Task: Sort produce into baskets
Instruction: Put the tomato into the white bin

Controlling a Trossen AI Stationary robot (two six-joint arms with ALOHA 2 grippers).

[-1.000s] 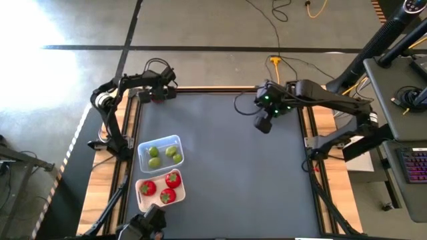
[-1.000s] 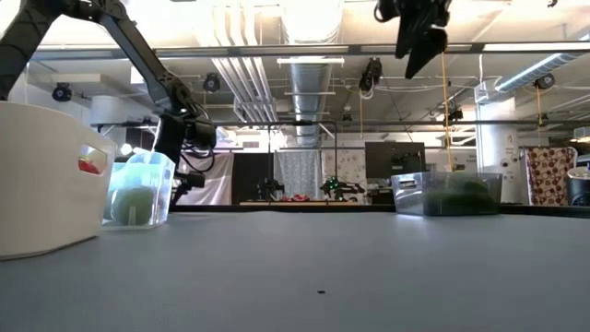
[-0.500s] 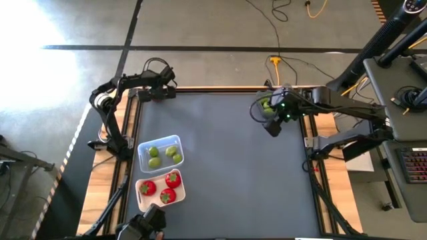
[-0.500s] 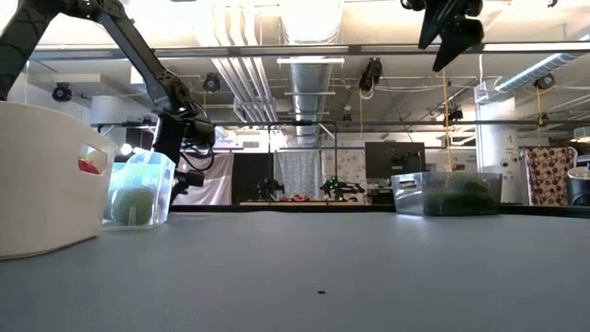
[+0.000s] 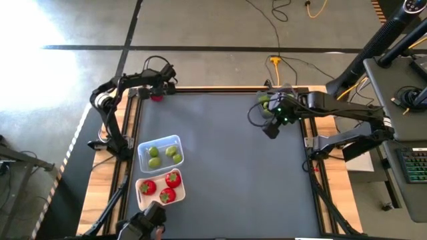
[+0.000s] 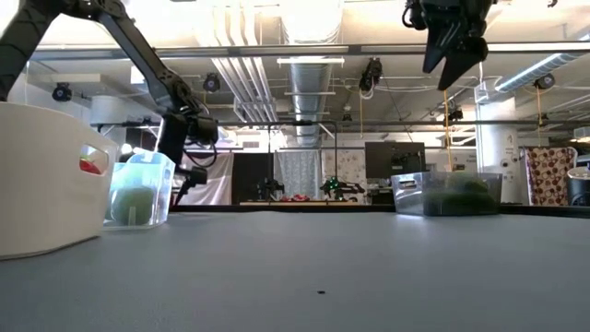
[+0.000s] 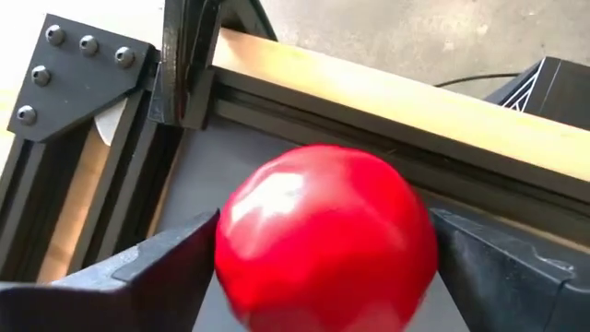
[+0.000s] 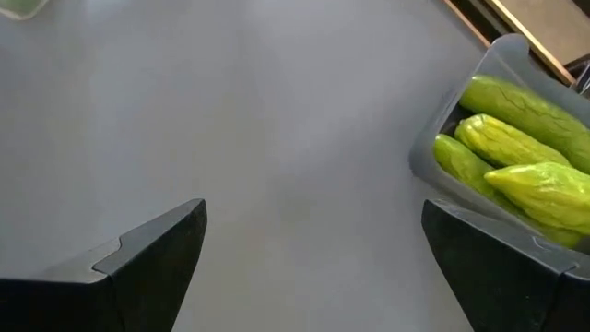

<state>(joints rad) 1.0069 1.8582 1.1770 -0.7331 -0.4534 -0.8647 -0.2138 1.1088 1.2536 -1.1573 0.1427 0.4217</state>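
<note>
Since a second ago, swung over cucumber tray (image 5: 267, 101), right gripper (image 8: 313, 267) empty, apart; left gripper (image 7: 318, 267) closing around tomato (image 7: 324, 238) (best carried level to cream tray (image 5: 143, 193)).

No text, label, brand, number or sign can be read anywhere.

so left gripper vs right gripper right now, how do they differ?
Load: the left gripper is closing around a red tomato; the right gripper is open and holds nothing.
Place: the left gripper is at the table's far left corner; the right gripper hangs high beside the basket of cucumbers at the far right.
Shared: both are off the table surface.
</note>
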